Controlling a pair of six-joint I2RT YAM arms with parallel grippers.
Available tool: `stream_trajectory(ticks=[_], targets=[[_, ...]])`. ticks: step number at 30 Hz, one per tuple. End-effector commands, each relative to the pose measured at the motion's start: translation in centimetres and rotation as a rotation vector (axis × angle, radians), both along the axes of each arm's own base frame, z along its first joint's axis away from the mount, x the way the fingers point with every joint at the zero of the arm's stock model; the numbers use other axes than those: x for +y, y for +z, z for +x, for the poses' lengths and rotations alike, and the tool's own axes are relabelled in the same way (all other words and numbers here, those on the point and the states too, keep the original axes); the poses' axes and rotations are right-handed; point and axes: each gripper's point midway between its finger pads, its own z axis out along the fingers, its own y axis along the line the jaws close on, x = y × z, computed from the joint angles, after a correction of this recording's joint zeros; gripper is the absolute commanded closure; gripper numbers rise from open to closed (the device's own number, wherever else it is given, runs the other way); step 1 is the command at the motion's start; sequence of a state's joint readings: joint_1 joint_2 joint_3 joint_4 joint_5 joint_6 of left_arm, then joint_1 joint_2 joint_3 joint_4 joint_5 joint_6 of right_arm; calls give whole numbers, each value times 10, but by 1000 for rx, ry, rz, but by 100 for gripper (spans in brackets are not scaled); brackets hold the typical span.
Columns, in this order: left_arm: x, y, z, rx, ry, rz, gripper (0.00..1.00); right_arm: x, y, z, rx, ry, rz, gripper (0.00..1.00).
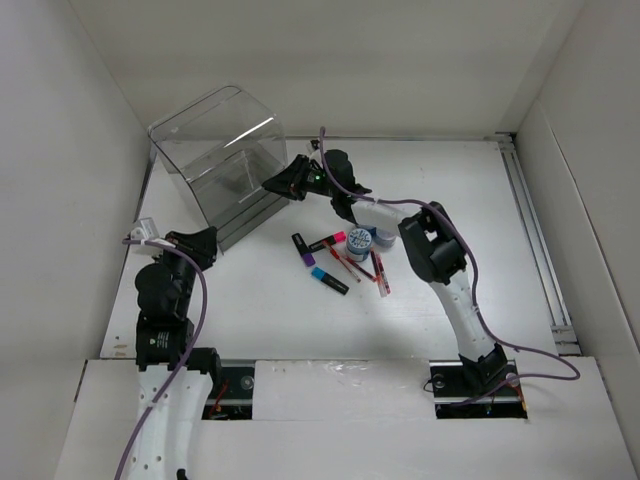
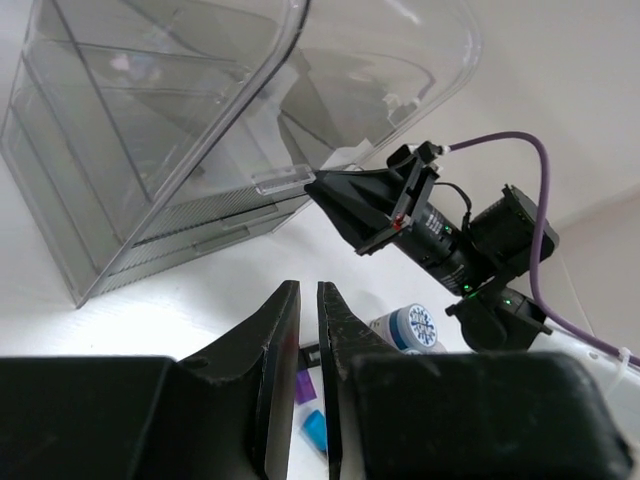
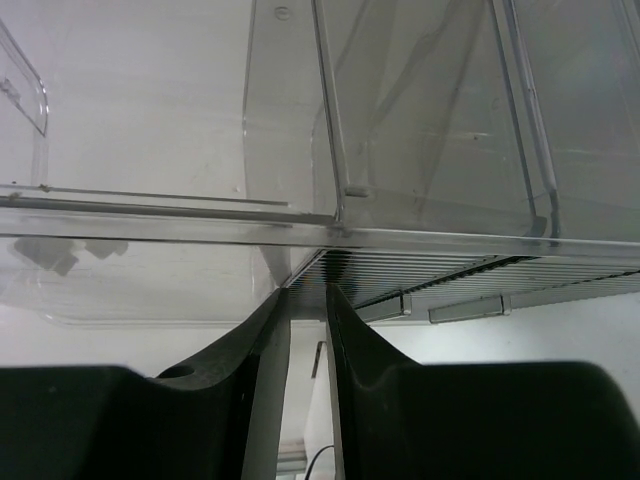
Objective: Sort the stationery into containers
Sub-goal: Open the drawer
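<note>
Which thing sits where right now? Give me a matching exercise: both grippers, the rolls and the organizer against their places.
Things:
1. right gripper
2. left gripper
3. rolls
4. organizer

Places:
A. far left of the table
B. beside the organizer's near corner
C. at the organizer's clear front edge
D. mid-table, just right of the markers

Pairs: 1-C, 2-B, 3-D, 4-A

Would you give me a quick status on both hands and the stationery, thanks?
Left hand slightly open, empty. Right hand slightly open, tips at organizer lid edge, grip unconfirmed. Stationery loose on table, none put away. Right arm stretched close beside the pile.
</note>
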State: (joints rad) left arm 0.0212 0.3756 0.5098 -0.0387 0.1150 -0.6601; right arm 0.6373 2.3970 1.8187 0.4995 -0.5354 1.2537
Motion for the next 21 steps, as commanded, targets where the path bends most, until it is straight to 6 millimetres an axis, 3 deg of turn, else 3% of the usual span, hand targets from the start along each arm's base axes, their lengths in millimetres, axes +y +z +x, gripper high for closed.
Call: stream_trajectory(ticks=[1, 9, 11, 12, 21], targets=[[6, 3, 0, -22, 39, -27, 90, 12, 17, -12, -42, 45, 33, 74], [9, -9, 1, 0, 60, -44, 90, 9, 26, -32, -60, 88, 48, 71], [7, -15, 1, 11, 51, -45, 90, 7, 20, -37, -50, 97, 42, 70], [5, -15, 1, 11, 41, -45, 90, 6, 30, -38, -72, 97, 58, 70], [5, -21, 2, 20, 42, -45, 90, 4, 46, -45, -101, 117, 78, 65]])
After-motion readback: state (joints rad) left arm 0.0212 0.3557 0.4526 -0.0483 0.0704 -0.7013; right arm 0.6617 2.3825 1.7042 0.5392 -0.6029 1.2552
